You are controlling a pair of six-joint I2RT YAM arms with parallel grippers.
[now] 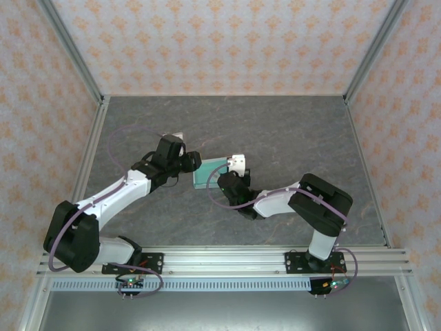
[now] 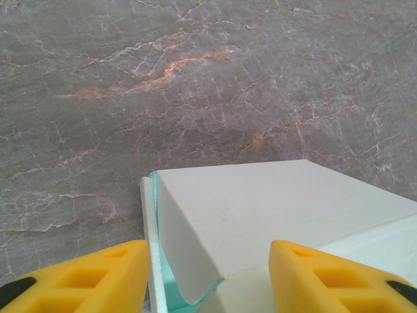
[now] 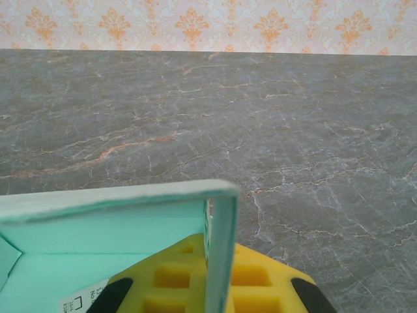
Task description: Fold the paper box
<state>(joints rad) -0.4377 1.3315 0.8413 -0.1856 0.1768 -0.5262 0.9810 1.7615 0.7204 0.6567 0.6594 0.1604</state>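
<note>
Paper box (image 1: 209, 172) on or just above surface (image 1: 296, 131); partly erected, walls raised, one panel folded over top.
Left pincer (image 1: 193, 164) at box's left end, fingers (image 2: 85, 277) half spread astride that end. Contact likely; cannot tell whether it grips.
Right pincer (image 1: 223, 181) at box's right end, clenched on thin upright wall.
Right end open, inside visible. Left end flap loose.
Judgement: past midway; end flaps and tuck-in outstanding.
</note>
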